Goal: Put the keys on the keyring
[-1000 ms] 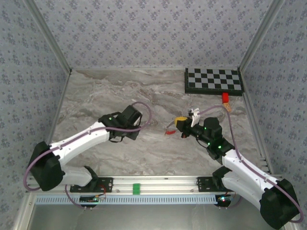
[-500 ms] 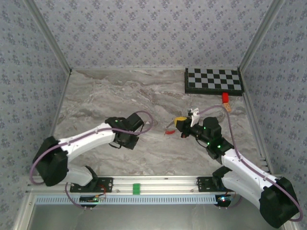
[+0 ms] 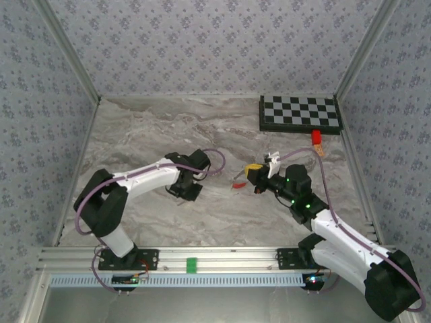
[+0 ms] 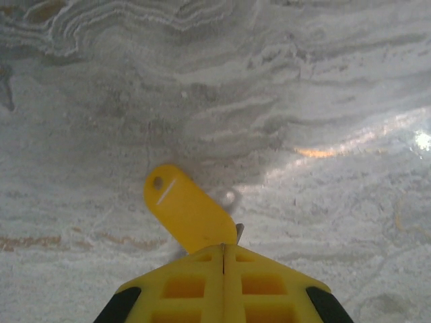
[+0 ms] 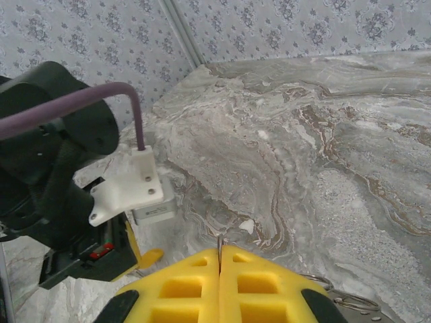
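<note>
Left gripper jaws clamp the yellow key, marked with one white line. Right gripper jaws pinch the keyring wire.

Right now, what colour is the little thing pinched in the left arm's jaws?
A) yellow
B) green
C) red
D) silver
A: in the left wrist view, a yellow key with a small hole sticks out from between the shut left jaws.
</note>
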### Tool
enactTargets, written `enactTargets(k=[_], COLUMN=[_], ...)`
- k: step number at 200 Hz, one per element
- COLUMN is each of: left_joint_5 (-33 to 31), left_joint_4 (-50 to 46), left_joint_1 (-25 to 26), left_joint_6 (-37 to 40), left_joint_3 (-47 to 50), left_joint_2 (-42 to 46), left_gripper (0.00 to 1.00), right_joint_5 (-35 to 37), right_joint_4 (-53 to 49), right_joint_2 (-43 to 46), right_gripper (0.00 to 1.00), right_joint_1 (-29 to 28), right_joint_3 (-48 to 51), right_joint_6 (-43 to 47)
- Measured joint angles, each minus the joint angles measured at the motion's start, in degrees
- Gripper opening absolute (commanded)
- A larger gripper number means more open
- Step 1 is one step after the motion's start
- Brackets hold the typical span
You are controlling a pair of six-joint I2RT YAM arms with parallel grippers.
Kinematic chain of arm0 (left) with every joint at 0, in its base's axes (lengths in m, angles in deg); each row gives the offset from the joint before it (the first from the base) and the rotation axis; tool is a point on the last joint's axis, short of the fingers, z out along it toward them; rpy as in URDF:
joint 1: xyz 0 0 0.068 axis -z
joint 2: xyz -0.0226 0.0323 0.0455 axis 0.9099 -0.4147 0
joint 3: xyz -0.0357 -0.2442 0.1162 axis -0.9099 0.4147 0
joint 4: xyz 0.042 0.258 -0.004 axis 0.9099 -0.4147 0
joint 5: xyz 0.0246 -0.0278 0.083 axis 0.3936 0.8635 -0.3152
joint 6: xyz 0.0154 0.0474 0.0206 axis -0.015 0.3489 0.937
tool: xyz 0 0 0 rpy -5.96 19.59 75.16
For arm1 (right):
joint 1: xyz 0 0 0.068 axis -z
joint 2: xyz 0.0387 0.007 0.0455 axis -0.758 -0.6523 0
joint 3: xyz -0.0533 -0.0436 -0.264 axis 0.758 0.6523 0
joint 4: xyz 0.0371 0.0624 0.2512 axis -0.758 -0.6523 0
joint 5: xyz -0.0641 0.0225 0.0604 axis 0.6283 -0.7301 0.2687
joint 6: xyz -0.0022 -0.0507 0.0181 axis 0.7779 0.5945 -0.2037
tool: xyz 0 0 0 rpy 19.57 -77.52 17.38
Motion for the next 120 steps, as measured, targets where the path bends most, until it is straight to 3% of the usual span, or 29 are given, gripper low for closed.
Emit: enactTargets(k=[57,120], left_joint_5=[0.90,1.03], left_joint_4=[1.75,1.18], left_joint_1=[-1.22,-1.97], left_joint_6=[2.19,2.71], left_joint_3=[-3.87,-5.66], left_joint_2=[-5.95,-5.40], left_gripper=[0.00,0.00], right_joint_5=[0.15,0.42], right_joint_4=[0.00,0.02], right_joint_2=[-0.04,-0.96], right_gripper=[0.00,0.00], right_joint_1=[0.00,0.00], right_joint_3=[0.00,0.00], right_joint_6=[0.02,0.00])
